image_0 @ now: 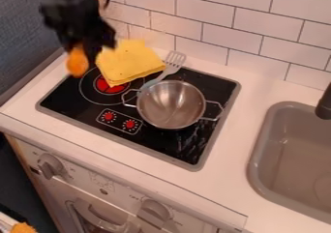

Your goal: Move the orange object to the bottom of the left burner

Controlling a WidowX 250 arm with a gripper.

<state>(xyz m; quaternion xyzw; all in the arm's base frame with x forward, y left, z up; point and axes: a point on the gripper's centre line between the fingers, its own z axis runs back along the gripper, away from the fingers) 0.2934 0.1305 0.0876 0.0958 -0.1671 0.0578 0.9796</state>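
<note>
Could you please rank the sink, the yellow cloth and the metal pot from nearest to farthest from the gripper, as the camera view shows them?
1. Yellow cloth: just right of the gripper in the picture, at the back of the stove.
2. Metal pot: farther right, on the stove.
3. Sink: at the picture's right edge.
</note>
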